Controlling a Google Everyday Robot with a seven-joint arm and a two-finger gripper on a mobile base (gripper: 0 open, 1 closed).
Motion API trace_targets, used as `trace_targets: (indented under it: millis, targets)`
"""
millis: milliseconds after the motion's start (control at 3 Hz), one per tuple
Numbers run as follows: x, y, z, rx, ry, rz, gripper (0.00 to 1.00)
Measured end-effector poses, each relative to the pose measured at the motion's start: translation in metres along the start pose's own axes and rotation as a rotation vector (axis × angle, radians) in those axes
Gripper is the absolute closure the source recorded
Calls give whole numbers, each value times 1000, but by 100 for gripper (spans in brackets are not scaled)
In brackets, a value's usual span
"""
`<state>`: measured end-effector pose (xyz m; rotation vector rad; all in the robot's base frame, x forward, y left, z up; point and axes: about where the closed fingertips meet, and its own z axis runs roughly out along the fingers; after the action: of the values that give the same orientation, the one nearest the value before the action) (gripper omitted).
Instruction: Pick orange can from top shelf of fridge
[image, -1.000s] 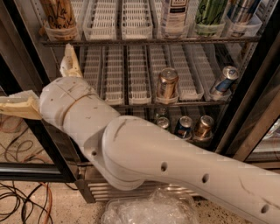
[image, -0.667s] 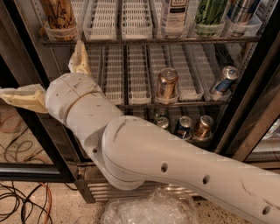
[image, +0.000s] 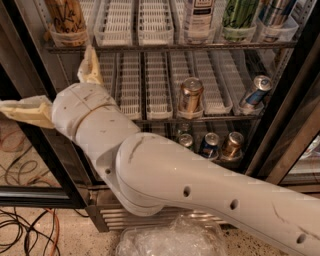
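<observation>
The orange can (image: 65, 17), tall and orange-brown with dark scribbled lettering, stands in a clear front cup at the far left of the top shelf (image: 165, 47) of the fridge (image: 280, 125); its top is cut off by the frame edge. My gripper (image: 46, 76) is open and empty, just below the top shelf and under the can. One tan finger (image: 90, 65) points up at the shelf edge, just right of the can. The other finger (image: 25, 110) points left, outside the fridge frame. My white arm crosses the lower part of the view.
A white bottle (image: 199, 15), a green can (image: 240, 12) and a blue-silver can (image: 274, 11) stand further right on the top shelf. A copper-gold can (image: 190, 95) and a tilted blue-and-silver can (image: 256, 91) sit on the middle rack. Several cans (image: 232, 145) sit lower. A plastic bag (image: 170, 240) and cables (image: 20, 235) lie on the floor.
My gripper has shifted a little right, so its upper finger now reaches the top shelf edge beside the orange can. The cans have not moved.
</observation>
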<state>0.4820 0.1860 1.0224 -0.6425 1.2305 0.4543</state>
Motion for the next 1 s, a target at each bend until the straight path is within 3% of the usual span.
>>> trace_targets:
  millis: [667,1000]
  targets:
    - [-11,-26,-2,76,-26,-43,0]
    - [-11,-26,-2,76,-26,-43,0]
